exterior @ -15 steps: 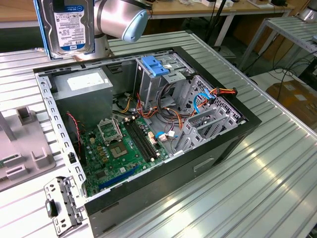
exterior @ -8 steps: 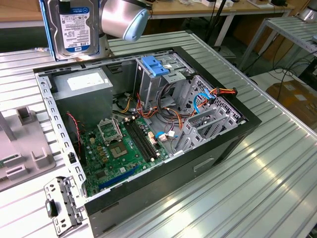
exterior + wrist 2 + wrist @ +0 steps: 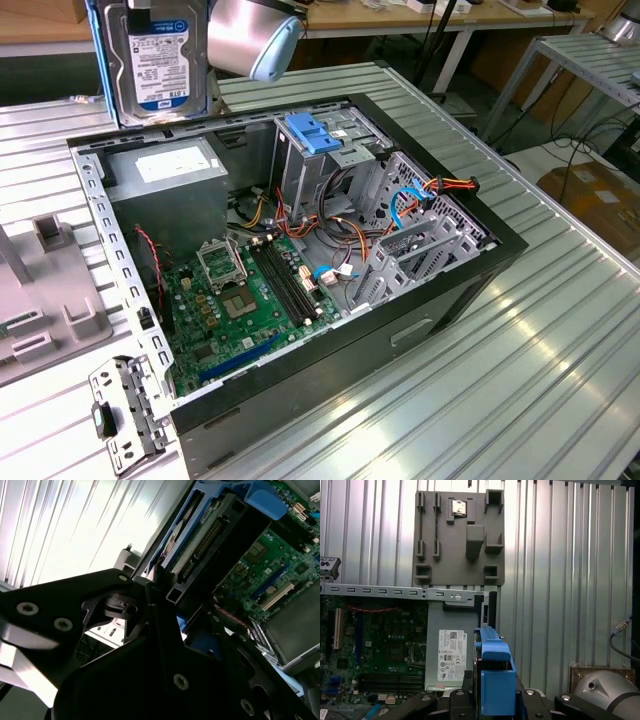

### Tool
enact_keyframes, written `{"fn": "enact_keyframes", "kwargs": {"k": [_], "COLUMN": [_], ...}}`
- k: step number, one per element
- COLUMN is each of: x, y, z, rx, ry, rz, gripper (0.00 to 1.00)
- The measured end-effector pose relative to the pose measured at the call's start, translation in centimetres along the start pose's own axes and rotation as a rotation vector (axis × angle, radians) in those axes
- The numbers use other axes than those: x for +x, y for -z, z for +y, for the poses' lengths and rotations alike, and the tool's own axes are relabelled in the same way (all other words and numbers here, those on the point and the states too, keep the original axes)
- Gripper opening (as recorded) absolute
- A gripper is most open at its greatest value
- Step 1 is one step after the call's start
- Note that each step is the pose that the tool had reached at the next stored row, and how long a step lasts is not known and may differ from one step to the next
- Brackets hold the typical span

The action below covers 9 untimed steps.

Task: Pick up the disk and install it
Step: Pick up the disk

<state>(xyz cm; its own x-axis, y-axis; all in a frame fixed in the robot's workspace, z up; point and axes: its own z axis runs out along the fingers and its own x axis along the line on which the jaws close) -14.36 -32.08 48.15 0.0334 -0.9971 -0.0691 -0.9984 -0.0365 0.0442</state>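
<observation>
The disk (image 3: 160,55) hangs upright in the air above the back left corner of the open computer case (image 3: 480,262), in the exterior view. Its white label with a blue band faces the camera, and blue rails run along its sides. In the second wrist view my gripper (image 3: 160,586) is shut on the disk (image 3: 210,535), which is seen edge-on with its connector showing. In the first wrist view the disk's blue rail (image 3: 495,675) stands between the black gripper parts (image 3: 492,702). The arm's silver wrist joint (image 3: 252,40) sits just to the disk's right.
Inside the case lie a grey power supply (image 3: 170,175), a green motherboard (image 3: 250,300), loose cables, and a metal drive cage topped by a bare blue bracket (image 3: 312,133). A grey fixture plate (image 3: 45,300) and a small metal bracket (image 3: 125,410) rest on the ribbed table to the left.
</observation>
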Motion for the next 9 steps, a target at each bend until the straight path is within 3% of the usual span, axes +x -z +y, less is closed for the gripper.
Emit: {"fn": "enact_keyframes", "kwargs": {"k": [9], "x": [0.76], "y": [0.04], "z": [0.02], "rx": [0.0000], "ry": [0.000], "rz": [0.0000], "gripper": [0.37]}}
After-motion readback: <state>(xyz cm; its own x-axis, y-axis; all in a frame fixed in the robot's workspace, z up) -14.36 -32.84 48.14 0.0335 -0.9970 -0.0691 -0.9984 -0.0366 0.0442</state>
